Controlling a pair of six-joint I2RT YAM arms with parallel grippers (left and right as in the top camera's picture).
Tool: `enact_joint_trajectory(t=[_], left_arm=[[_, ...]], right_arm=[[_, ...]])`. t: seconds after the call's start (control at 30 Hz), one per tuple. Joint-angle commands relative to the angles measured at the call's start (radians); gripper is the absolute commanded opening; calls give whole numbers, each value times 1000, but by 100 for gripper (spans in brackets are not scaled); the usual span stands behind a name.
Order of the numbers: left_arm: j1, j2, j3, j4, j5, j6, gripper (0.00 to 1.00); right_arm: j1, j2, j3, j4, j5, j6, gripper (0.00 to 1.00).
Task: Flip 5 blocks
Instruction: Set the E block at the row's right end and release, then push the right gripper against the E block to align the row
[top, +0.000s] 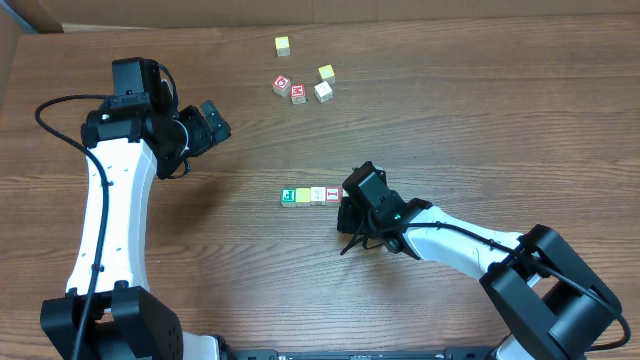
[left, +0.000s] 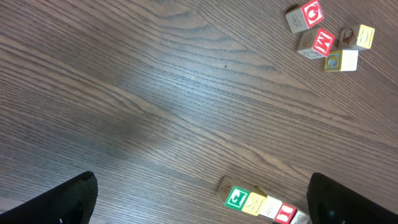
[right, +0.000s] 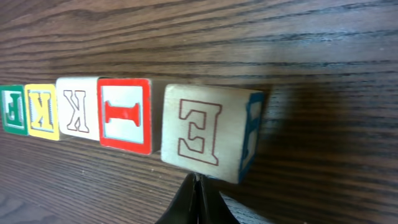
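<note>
Wooden end block (right: 210, 132) sits flat and the right gripper (right: 196, 190), pinched shut on nothing, looks to be nudging it into line.

I see a green block (right: 12, 110), a yellow block (right: 42, 111), a cream block (right: 78, 114) with brown lettering, a red-framed block (right: 124, 115), and a pale block (right: 202, 134) with red outline and blue side.

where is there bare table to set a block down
Bare table lies between the loose cubes at the back and the row of blocks, and across the far right beyond those cubes. Crowded at the row's right end, where the right gripper is at the end block.
</note>
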Motion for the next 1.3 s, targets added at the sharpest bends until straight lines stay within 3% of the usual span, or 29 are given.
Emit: enact_joint_trajectory(t=[0.0, 0.7, 0.87, 1.13, 1.27], left_arm=[[-6, 2, 6, 2, 4, 13, 100], [-6, 2, 6, 2, 4, 13, 100], [-6, 2, 6, 2, 4, 13, 100], [-6, 2, 6, 2, 4, 13, 100], [-6, 2, 6, 2, 4, 13, 100]], right_arm=[[-4, 3, -2, -5, 32, 0, 4], [-4, 3, -2, 24, 84, -1, 4], [-4, -11, 2, 17, 3, 0, 4], [-13, -178, 51, -140, -4, -34, 4], [-55, -231, 51, -217, 89, -33, 4]])
